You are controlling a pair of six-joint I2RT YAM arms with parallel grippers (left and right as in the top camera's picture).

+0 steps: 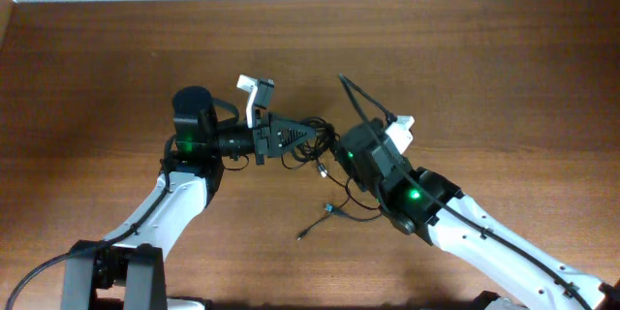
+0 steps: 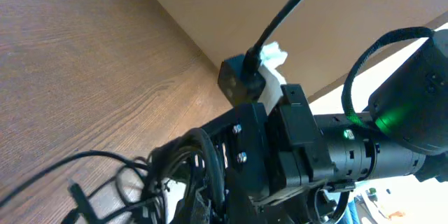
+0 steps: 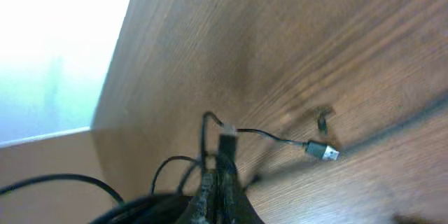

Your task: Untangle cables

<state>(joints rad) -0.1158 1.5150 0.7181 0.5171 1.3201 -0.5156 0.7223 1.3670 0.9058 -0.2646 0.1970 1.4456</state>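
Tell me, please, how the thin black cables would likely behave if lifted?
Likely floppy: the cables lie in loose loops and curves. Probably light, being so thin. A lifted strand may drag the bunch along, since they cross; the plug end would dangle.

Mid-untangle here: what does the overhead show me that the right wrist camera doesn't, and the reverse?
Overhead only: both arms, with the left gripper and right gripper meeting at the bunch, and cord ends trailing off toward the robot. Right wrist only: a close look at a metal-tipped plug and a thin cord that seems pinched between that gripper's fingers. Both: the black cables on the wooden table.
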